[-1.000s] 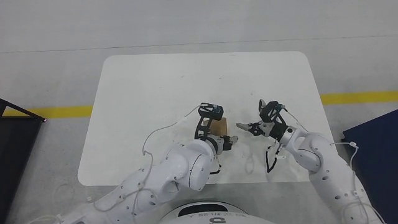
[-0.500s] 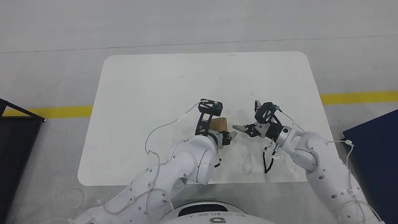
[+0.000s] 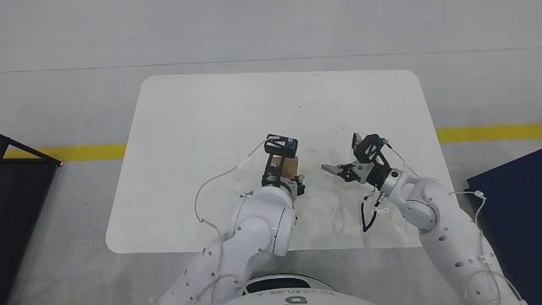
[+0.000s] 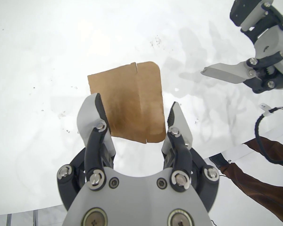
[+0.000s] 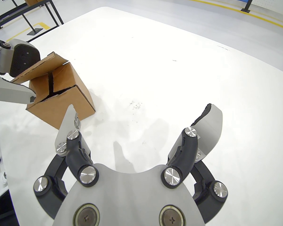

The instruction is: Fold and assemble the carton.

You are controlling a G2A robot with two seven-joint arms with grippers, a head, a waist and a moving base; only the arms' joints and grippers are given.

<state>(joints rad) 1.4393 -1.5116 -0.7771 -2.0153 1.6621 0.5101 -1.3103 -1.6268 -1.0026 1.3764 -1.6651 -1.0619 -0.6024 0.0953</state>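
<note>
Top view: the carton (image 3: 292, 168) stands on the white table (image 3: 212, 119), toward its 6 o'clock edge and about midway across. The left gripper (image 3: 281, 171) hangs right over it. The right gripper (image 3: 343, 158) sits at the carton's 3 o'clock, near but apart, with its jaws spread and nothing in them.

Left wrist view: the left gripper's fingers (image 4: 96, 109) are spread wide and straddle a brown cardboard flap (image 4: 132, 99) with two rounded corners and a crease down its middle. One pad overlaps the flap's edge, while the other stands just clear of it. Whether either pad actually touches the board I cannot tell. It is a straddle, not a pinch.

Right wrist view: the box body is already squared up. Its top flaps meet unevenly, with dark gaps between them, and one flap is cocked up at a slant between the left gripper's fingers. The right gripper's own fingers gape over bare table just beside the carton.

As I read it, the step in hand is closing the top. The body is formed, but the lid is not yet flat. The next move likely calls for the left gripper to press the raised flap down while the right comes in from 3 o'clock to steady the wall. A light box may slide under a one-sided push.
</note>
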